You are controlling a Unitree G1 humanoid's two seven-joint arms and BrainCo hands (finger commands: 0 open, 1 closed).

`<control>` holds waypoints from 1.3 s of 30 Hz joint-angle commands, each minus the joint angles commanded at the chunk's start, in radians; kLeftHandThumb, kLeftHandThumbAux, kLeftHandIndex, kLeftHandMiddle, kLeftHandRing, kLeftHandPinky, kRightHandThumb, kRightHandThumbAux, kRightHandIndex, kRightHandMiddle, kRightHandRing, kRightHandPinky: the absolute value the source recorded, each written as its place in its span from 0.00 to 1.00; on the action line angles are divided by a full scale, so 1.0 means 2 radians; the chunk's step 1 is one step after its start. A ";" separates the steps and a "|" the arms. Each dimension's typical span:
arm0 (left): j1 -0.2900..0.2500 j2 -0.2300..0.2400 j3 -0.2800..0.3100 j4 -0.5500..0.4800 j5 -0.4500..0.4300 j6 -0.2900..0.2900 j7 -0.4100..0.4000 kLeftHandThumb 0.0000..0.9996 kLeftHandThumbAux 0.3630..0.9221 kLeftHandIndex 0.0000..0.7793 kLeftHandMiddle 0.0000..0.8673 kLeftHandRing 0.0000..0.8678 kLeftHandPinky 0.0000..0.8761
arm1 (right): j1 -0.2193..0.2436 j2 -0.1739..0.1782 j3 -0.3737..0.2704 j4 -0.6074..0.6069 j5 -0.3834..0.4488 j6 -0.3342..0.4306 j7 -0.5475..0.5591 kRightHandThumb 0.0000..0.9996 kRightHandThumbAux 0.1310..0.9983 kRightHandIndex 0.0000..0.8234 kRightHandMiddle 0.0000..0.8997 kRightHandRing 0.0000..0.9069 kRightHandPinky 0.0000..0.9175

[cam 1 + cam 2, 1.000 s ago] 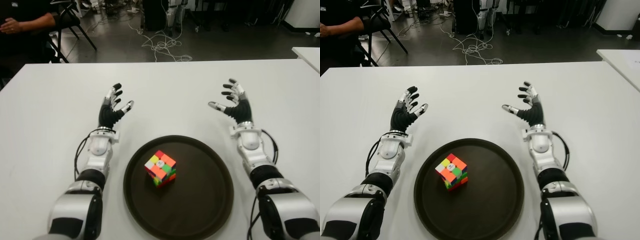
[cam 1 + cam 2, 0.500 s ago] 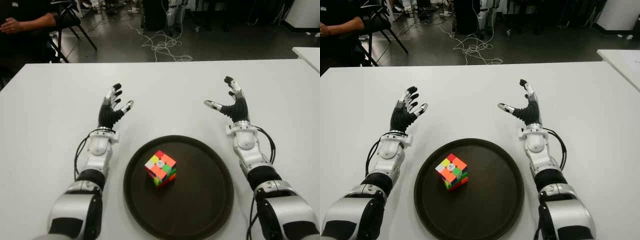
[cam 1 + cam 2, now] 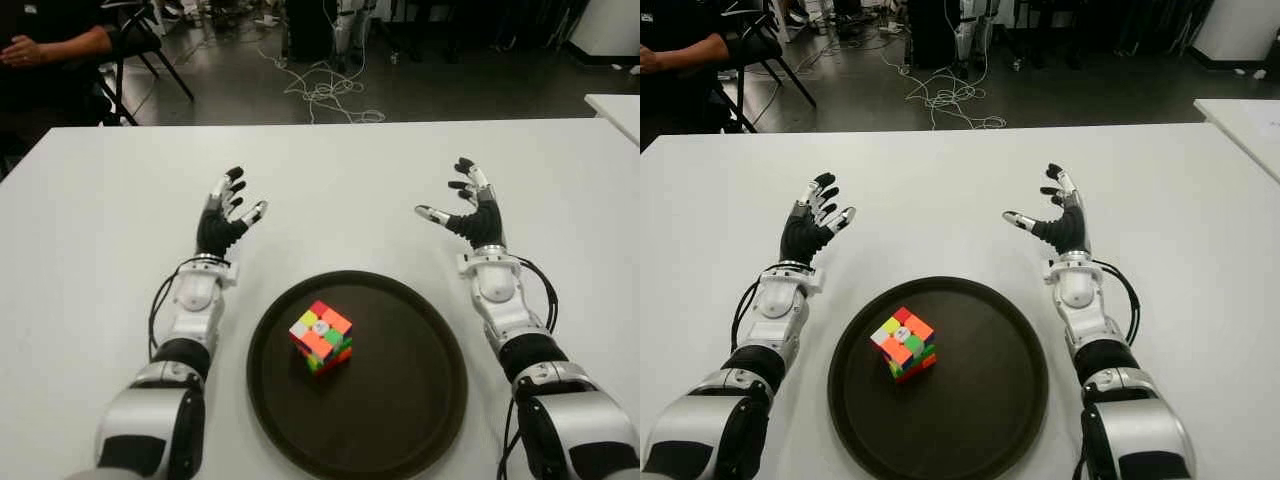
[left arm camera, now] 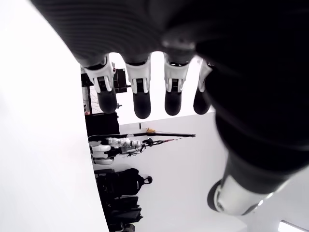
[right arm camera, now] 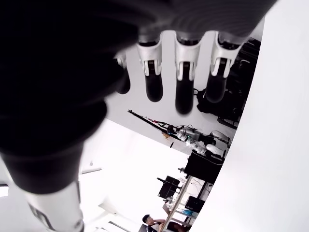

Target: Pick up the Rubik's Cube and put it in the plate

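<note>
The Rubik's Cube (image 3: 321, 336) stands on the dark round plate (image 3: 410, 400), a little left of the plate's middle, with nothing touching it. My left hand (image 3: 226, 213) shows over the white table to the plate's upper left, its fingers spread and empty. To the plate's upper right, my right hand (image 3: 462, 205) has its fingers spread too and holds nothing. Both wrist views show only extended fingers (image 4: 140, 99) (image 5: 153, 82) with nothing between them.
The white table (image 3: 330, 190) stretches out beyond both hands. A second white table's corner (image 3: 615, 105) shows at the far right. At the back left a person (image 3: 50, 45) sits on a chair. Cables (image 3: 325, 90) lie on the dark floor behind the table.
My right hand has shifted slightly, swinging in and up half a second ago, then returning near its earlier place. The left hand, cube and plate have not moved.
</note>
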 joint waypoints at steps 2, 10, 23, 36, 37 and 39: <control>0.000 0.000 0.001 0.000 -0.001 -0.001 -0.001 0.01 0.77 0.08 0.12 0.09 0.07 | -0.001 0.002 -0.007 0.001 0.013 0.002 0.012 0.00 0.78 0.13 0.21 0.21 0.22; -0.001 0.000 0.001 0.002 -0.002 -0.007 -0.005 0.01 0.78 0.07 0.11 0.08 0.07 | -0.004 0.001 -0.016 0.005 0.027 0.005 0.031 0.00 0.77 0.14 0.21 0.20 0.19; -0.002 -0.002 0.008 0.002 -0.011 -0.004 -0.016 0.01 0.77 0.08 0.11 0.09 0.08 | -0.003 0.008 -0.029 -0.004 0.038 0.004 0.038 0.00 0.79 0.15 0.22 0.22 0.22; -0.003 0.000 0.006 0.003 -0.008 -0.002 -0.012 0.00 0.78 0.08 0.12 0.09 0.07 | -0.002 0.011 -0.034 -0.011 0.040 0.005 0.034 0.00 0.80 0.16 0.23 0.23 0.23; -0.003 0.000 0.006 0.003 -0.008 -0.002 -0.011 0.00 0.78 0.08 0.12 0.09 0.07 | -0.002 0.012 -0.034 -0.012 0.039 0.005 0.034 0.00 0.80 0.15 0.23 0.23 0.22; -0.003 0.000 0.005 0.003 -0.006 -0.003 -0.009 0.00 0.78 0.08 0.12 0.09 0.07 | -0.001 0.012 -0.034 -0.014 0.038 0.006 0.033 0.00 0.79 0.15 0.23 0.23 0.22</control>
